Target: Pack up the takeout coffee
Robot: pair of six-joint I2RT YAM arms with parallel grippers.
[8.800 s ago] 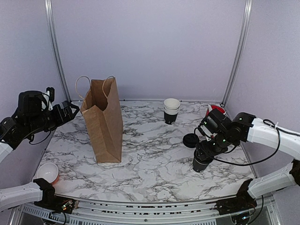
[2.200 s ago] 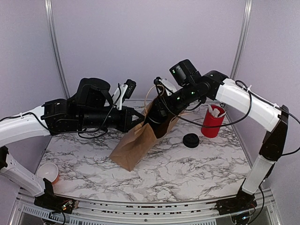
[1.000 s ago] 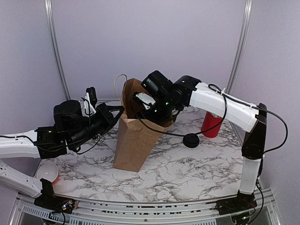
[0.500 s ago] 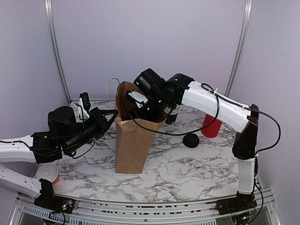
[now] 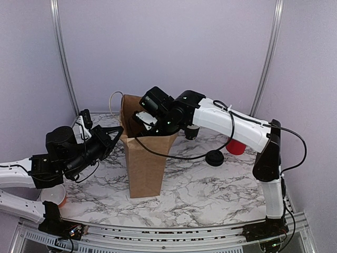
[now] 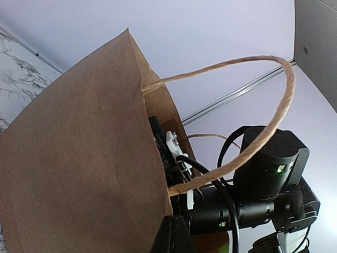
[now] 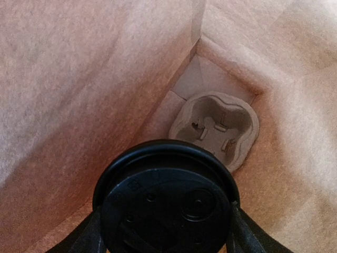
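Now, with your right gripper (image 7: 166,237) clamped on the takeout coffee (image 7: 167,197) inside the paper bag (image 5: 143,163), whose rim your left gripper (image 5: 117,132) pinches, lower it straight into 1 pocket of the pulp carrier (image 7: 216,124).

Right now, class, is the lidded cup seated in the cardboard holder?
No, the cardboard holder lies empty in the bag, beyond the lidded cup.

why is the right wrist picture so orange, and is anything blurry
right wrist view: inside the bag, everything looks orange-brown; the coffee up close is dark and slightly soft, the carrier sharper. left wrist view: bright wall behind, bag duller. top view: even light, sharp.
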